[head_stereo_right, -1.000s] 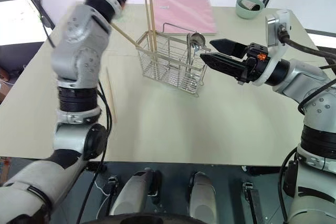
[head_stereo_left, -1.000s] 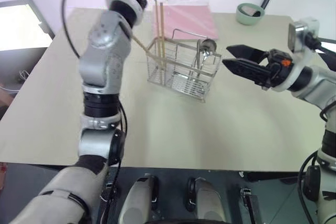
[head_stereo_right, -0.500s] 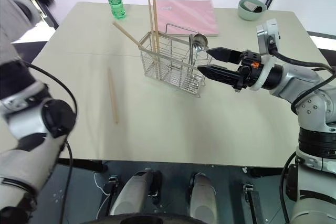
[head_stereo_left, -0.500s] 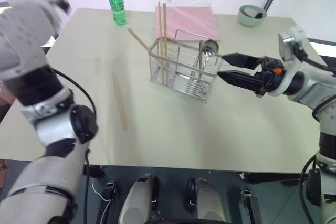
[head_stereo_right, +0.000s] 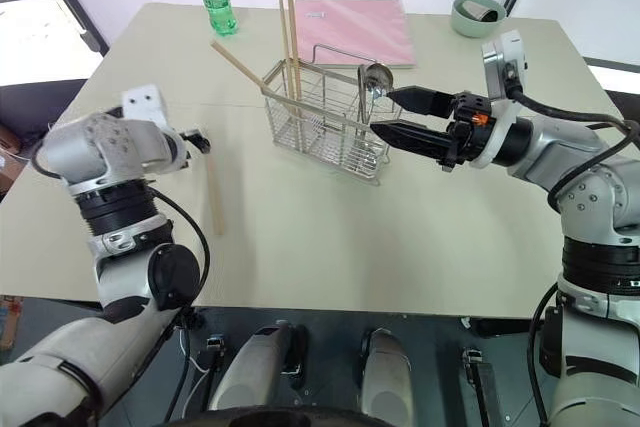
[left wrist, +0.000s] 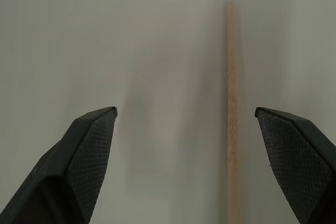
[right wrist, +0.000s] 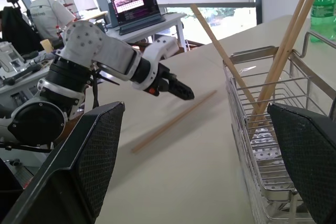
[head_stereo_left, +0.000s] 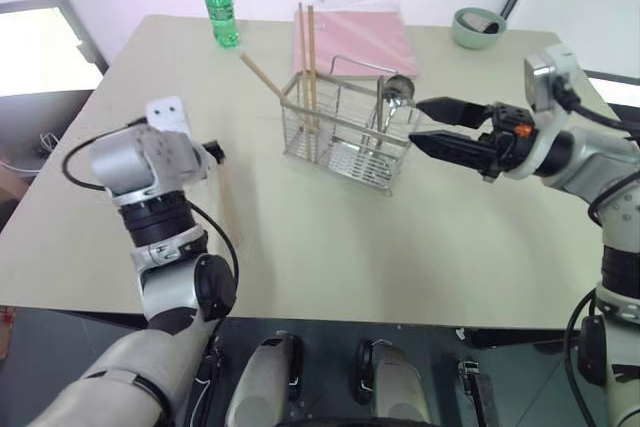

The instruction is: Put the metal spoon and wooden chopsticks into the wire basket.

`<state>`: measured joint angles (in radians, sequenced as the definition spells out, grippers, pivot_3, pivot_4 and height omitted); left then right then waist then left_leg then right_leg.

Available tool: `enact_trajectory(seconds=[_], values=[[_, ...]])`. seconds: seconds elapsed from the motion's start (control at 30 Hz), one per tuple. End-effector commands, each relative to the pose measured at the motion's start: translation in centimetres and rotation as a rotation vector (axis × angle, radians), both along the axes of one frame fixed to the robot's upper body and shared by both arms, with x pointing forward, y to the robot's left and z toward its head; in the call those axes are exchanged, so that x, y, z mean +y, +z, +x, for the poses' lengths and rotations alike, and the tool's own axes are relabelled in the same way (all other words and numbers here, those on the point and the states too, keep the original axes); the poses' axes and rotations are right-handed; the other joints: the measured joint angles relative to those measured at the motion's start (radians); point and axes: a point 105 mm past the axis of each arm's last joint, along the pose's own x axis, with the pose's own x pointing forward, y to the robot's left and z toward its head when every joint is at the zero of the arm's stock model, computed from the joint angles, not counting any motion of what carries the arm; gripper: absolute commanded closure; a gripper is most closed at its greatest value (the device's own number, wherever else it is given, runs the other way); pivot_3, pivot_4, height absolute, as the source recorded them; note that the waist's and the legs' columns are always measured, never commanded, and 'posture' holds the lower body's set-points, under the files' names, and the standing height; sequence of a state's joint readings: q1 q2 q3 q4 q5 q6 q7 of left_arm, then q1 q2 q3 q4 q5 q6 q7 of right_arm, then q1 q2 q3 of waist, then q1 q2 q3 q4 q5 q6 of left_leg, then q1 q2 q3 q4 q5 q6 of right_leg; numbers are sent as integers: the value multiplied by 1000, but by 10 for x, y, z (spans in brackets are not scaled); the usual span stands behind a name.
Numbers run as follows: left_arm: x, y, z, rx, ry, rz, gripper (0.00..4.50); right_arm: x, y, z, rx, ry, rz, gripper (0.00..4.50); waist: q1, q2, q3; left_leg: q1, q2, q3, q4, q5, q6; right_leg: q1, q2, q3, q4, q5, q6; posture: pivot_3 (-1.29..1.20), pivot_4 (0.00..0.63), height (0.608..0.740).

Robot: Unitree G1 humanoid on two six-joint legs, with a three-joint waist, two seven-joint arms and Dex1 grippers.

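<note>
While three light-tan wooden chopsticks [head_stereo_right: 288,42] and the shiny metal spoon [head_stereo_right: 374,80] stand in the silver wire basket [head_stereo_right: 325,119], we hover our left gripper [left wrist: 185,129], spread wide, over the last stick [head_stereo_right: 211,192] (flat on the table); our right gripper [head_stereo_right: 388,115] waits open beside the basket.

left hand [left wrist: 184,129] open, right hand [head_stereo_right: 385,117] apparently open
</note>
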<state>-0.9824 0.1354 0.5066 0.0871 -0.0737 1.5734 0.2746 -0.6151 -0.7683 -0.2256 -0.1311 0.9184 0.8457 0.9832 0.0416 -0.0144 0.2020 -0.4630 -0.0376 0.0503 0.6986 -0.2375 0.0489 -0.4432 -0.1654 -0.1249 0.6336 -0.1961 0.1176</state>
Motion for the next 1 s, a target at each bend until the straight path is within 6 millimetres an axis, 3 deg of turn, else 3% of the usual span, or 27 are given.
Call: enact_trajectory(seconds=[0.03, 0.23, 0.27, 0.37, 0.57, 0.87, 0.93, 1.0], values=[[-7, 5, 9, -38, -44, 31, 67, -1, 10, -7, -47, -2, 11, 0, -1, 0, 0, 0, 0, 0, 0, 0, 0, 0, 0, 0, 0, 0, 0, 0, 150, 686], [-9, 0, 17, -38, -66, 25, 67, -2, 10, -7, -47, -10, 16, 0, -2, 0, 0, 0, 0, 0, 0, 0, 0, 0, 0, 0, 0, 0, 0, 0, 150, 686], [-10, 0, 18, -46, -65, 15, 305, -3, 10, -7, -47, -12, 16, 0, -2, 0, 0, 0, 0, 0, 0, 0, 0, 0, 0, 0, 0, 0, 0, 0, 150, 686], [-10, 1, 19, -58, -65, 6, 1325, -4, 11, -7, -50, -15, 15, 0, 0, 0, 0, 0, 0, 0, 0, 0, 0, 0, -1, 0, 0, 0, 0, 0, 150, 686], [1, 9, 21, -110, -21, 36, 4478, -4, 13, -6, -53, -15, 17, 0, -2, 0, 0, 0, 0, 0, 0, 0, 0, 0, -1, 0, 0, 0, 0, 0, 150, 686], [31, 37, 29, -259, 86, 99, 4478, -4, 16, -5, -61, -12, 24, 0, -1, 0, 0, 0, 0, 0, 0, 0, 1, 0, -1, 0, 0, 0, 0, 0, 150, 686], [46, 59, 33, -367, 138, 113, 4478, -4, 16, -5, -61, -13, 27, 0, -1, 0, 0, 0, 0, 0, 0, 0, 1, 0, -1, 0, 0, 0, 0, 0, 150, 686], [66, 96, 36, -537, 203, 132, 4478, -5, 16, -4, -62, -15, 27, 0, -2, 0, 0, 0, 0, 0, 0, 0, 1, 0, -1, 0, 0, 1, -1, 0, 150, 686]])
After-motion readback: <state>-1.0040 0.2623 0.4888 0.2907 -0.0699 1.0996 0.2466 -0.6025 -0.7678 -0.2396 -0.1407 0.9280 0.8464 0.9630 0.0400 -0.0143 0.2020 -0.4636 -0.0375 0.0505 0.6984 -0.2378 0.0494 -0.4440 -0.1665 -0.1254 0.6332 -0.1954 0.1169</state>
